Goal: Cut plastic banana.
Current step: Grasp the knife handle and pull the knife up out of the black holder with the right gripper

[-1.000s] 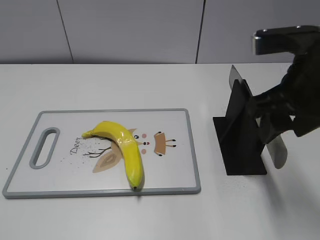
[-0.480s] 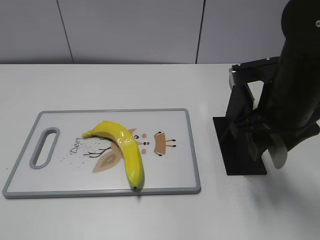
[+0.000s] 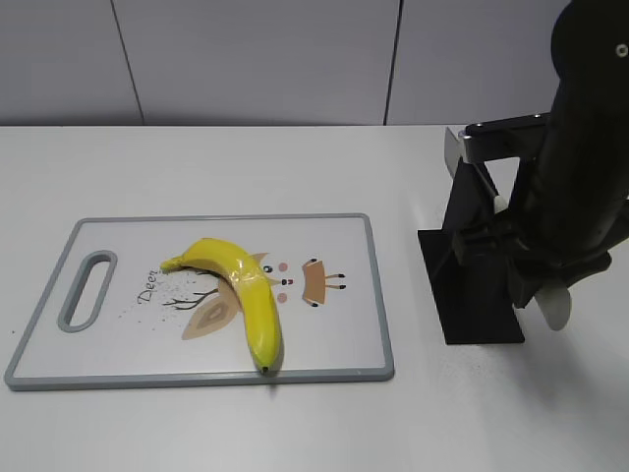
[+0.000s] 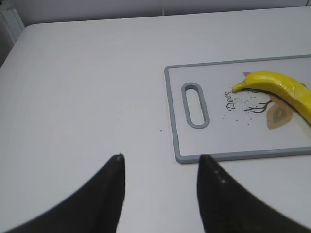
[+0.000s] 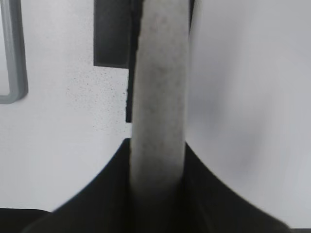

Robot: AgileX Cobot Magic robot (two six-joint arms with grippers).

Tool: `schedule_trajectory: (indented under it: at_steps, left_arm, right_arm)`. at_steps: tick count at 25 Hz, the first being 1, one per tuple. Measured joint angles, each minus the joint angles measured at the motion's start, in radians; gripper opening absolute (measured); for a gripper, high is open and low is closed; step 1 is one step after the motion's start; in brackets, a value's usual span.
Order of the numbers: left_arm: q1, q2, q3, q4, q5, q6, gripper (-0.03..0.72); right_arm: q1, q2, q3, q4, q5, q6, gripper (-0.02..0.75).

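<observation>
Right gripper [image 5: 158, 165] pinches the knife [image 5: 159, 97] handle at the rack [image 3: 472, 285]; next, carry it to nine o'clock over the banana [image 3: 241, 290].

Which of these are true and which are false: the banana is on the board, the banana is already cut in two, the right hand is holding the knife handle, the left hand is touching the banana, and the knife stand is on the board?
1. The banana lies on the cutting board. True.
2. The banana is already cut in two. False: it is in one piece.
3. The right hand is closed around the pale knife handle. True.
4. The left hand is touching the banana. False: it is open above the bare table, away from the board.
5. The black knife stand sits on the cutting board. False: it stands on the table to the right of the board.
</observation>
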Motion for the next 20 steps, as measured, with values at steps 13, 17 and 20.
schedule_trajectory:
  at_steps: [13, 17, 20]
  left_arm:
    - [0.000, 0.000, 0.000, 0.001, 0.000, 0.000, 0.438]
    - [0.000, 0.000, 0.000, 0.001, 0.000, 0.000, 0.438]
    - [0.000, 0.000, 0.000, 0.001, 0.000, 0.000, 0.437]
  right_arm:
    - [-0.003, -0.117, 0.000, -0.004, -0.010, 0.022, 0.190]
    - [-0.003, -0.199, 0.000, -0.050, -0.009, 0.057, 0.190]
    - [-0.003, -0.265, 0.000, -0.073, -0.010, 0.068, 0.189]
